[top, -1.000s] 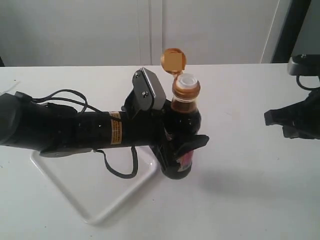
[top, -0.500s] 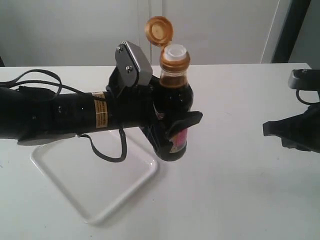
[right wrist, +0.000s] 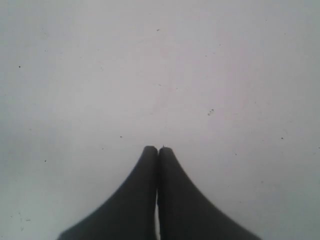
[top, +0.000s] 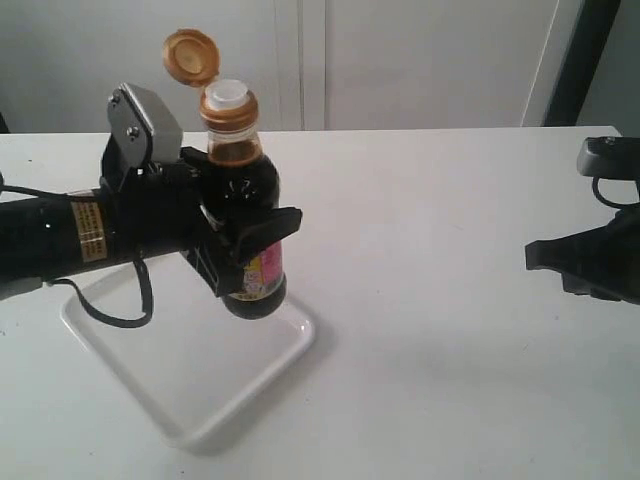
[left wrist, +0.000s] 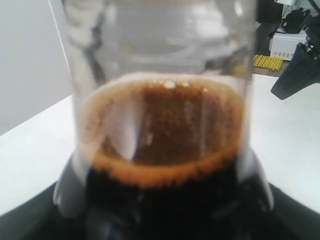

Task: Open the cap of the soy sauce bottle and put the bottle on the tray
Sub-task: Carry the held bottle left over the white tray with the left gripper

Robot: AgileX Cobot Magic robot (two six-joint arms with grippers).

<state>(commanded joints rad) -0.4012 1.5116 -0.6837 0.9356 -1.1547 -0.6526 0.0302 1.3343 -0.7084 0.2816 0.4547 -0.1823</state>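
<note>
My left gripper [top: 245, 255] is shut on the soy sauce bottle [top: 247, 215], holding it upright in the air above the right part of the white tray [top: 130, 375]. The amber cap [top: 190, 56] is flipped open on its hinge, and the white spout [top: 228, 94] is bare. In the left wrist view the bottle's clear neck and dark liquid [left wrist: 165, 145] fill the picture and hide the fingers. At the right edge of the table my right gripper [top: 535, 258] rests shut and empty, and its fingertips [right wrist: 150, 152] meet above bare white table.
The white table [top: 450, 380] spreads around the tray. A black cable [top: 110, 315] hangs from the left arm over the tray's far side. A grey wall stands behind the table, with a dark post at the far right.
The left arm has carried the bottle up and to the left, from the table beside the tray's right corner to above the tray. The cap stays open. The right gripper has moved down a little.
</note>
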